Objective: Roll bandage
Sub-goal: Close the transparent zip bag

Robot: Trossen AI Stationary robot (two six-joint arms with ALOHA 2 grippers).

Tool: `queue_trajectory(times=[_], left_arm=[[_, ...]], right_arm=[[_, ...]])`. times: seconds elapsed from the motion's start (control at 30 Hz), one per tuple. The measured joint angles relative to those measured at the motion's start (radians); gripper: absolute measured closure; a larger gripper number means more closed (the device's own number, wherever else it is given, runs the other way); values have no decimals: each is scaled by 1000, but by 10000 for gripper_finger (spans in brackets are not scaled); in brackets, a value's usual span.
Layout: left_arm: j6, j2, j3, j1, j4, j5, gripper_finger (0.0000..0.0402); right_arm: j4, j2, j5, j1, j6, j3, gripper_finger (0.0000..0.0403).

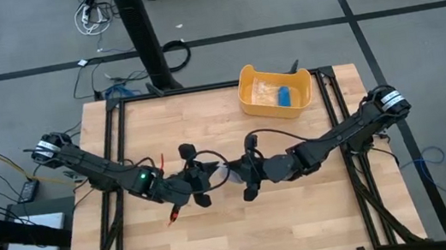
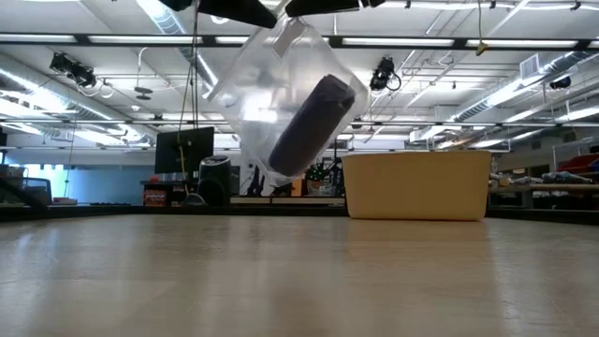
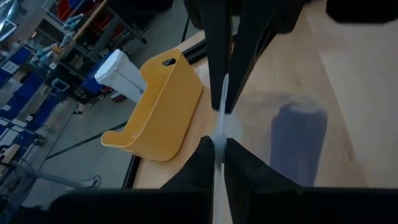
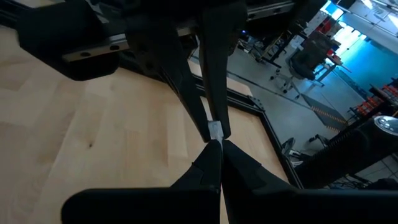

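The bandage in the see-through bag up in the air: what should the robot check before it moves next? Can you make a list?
1. Left gripper shut on the clear wrapper: ok, the left wrist view shows the film pinched between its fingers.
2. Right gripper shut on the clear wrapper too: ok, its fingertips meet the left ones on the same edge.
3. Bandage inside the wrapper: ok, a dark roll hanging tilted.
4. Wrapper lifted off the table: ok, it hangs clear in the low view.
5. Wrapper opened: cannot tell.
6. Yellow tub out of the way: ok, it sits at the far edge, apart from both grippers.
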Motion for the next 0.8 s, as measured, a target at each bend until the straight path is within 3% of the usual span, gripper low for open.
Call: queue_trajectory(times=[0.8], left_arm=[[-81, 0, -3, -1, -165, -56, 378]], right_arm=[[-16, -5, 24, 29, -1, 0, 403]])
